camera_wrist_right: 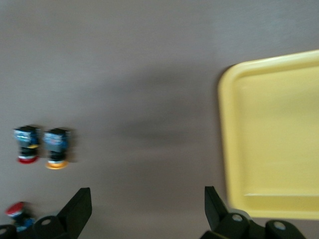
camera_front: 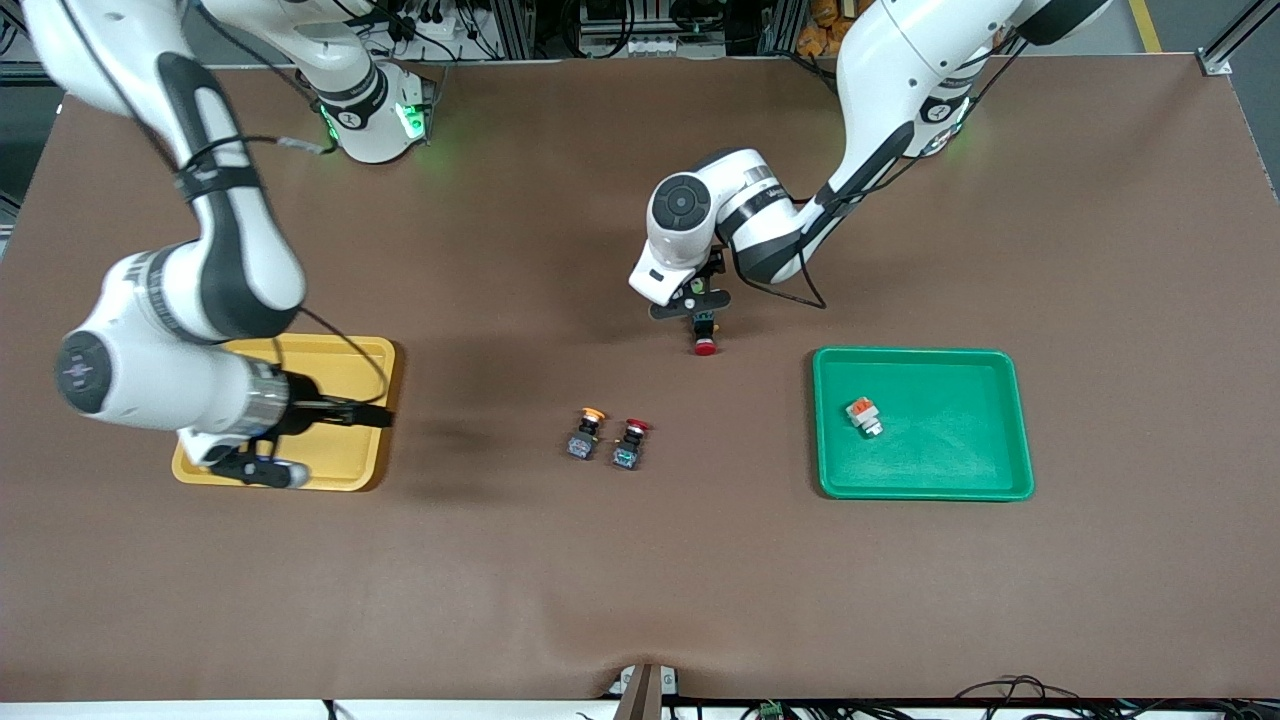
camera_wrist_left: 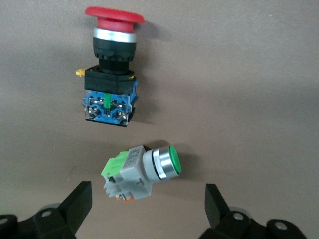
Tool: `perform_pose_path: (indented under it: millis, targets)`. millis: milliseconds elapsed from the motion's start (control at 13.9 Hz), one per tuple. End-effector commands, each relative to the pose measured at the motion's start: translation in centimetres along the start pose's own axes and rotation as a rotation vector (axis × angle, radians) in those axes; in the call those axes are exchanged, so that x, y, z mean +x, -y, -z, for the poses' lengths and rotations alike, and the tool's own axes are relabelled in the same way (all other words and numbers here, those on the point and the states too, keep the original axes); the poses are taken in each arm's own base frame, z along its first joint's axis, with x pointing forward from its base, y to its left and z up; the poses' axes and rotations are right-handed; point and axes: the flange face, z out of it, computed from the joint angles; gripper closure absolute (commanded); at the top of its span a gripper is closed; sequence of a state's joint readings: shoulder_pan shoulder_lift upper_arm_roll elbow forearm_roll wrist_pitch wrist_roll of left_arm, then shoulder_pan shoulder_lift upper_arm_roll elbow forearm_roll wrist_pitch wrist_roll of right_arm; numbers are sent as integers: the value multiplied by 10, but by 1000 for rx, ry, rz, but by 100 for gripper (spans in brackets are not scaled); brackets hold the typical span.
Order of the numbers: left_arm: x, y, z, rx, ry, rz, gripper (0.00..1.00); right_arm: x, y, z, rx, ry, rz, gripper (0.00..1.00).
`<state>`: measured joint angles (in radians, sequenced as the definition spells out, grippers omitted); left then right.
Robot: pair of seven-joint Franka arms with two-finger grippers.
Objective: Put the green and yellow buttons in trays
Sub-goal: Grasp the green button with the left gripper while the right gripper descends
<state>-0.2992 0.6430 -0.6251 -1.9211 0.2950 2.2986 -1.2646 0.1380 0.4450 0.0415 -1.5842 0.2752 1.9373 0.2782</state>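
Note:
My left gripper (camera_front: 703,318) is open, low over the table's middle. In the left wrist view a white-bodied green button (camera_wrist_left: 142,172) lies on its side on the table, just ahead of the open fingertips, untouched; the gripper hides it in the front view. A second white button with an orange block (camera_front: 864,415) lies in the green tray (camera_front: 920,488). A yellow-capped button (camera_front: 588,430) lies near the table's middle and shows in the right wrist view (camera_wrist_right: 56,147). My right gripper (camera_front: 380,414) is open and empty over the yellow tray's (camera_front: 340,350) edge.
A red-capped switch (camera_front: 706,345) lies just ahead of the left gripper, beside the green button (camera_wrist_left: 110,74). Another red-capped switch (camera_front: 630,442) lies beside the yellow button. The right arm covers part of the yellow tray; the part seen in the right wrist view (camera_wrist_right: 279,139) is bare.

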Motion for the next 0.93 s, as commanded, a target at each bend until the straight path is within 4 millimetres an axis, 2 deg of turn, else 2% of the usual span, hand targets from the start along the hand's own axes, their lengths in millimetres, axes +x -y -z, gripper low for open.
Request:
perform_pose_path:
  millis: [0, 215, 645, 717, 789, 861]
  targets:
    - [12, 0, -9, -12, -25, 68, 0, -17, 51, 8, 11, -11, -82, 0]
    - [12, 4, -14, 3, -21, 95, 0, -26, 90, -27, -2, -20, -122, 0]
    - [7, 1, -15, 3, -23, 114, 0, -31, 152, -102, 21, -78, -298, 0]
    - [7, 2, -16, 7, -21, 113, 9, -31, 158, -110, 35, -98, -303, 0]
    - [8, 3, -17, 9, -20, 115, 33, -33, 166, -120, 50, -112, -308, 0]
    - [7, 2, -17, 8, -21, 112, 48, -35, 173, -130, 58, -126, -315, 0]
